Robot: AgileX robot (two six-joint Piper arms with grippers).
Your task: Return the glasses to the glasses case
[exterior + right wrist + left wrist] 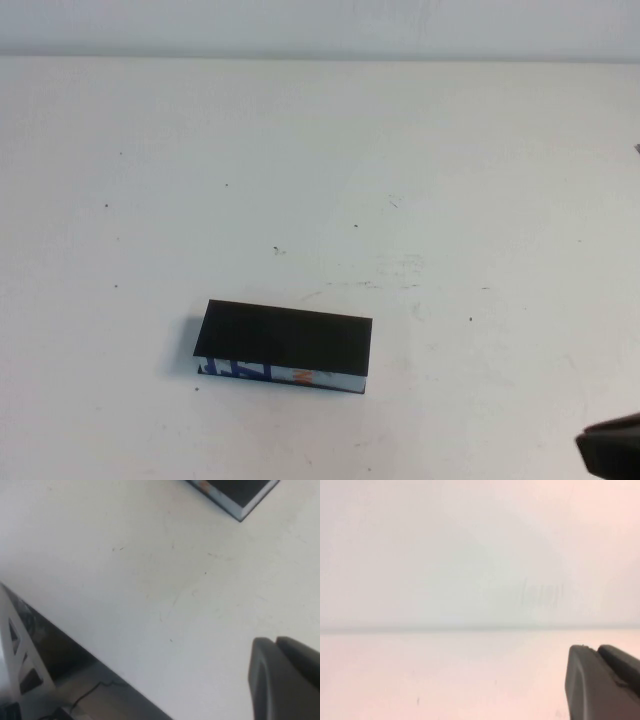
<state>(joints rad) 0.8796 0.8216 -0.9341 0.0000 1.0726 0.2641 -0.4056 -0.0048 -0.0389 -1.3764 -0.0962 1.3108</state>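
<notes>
On the white table (pixel 450 150) in the high view, one glasses case (pixel 285 347) lies shut, contents hidden, with the right gripper (pixel 610 447) at the near right edge. Left wrist view: left gripper (pixel 605 682) over bare table, fingers pressed together. Right wrist view: right gripper's fingers likewise together, well apart from the case's corner.
</notes>
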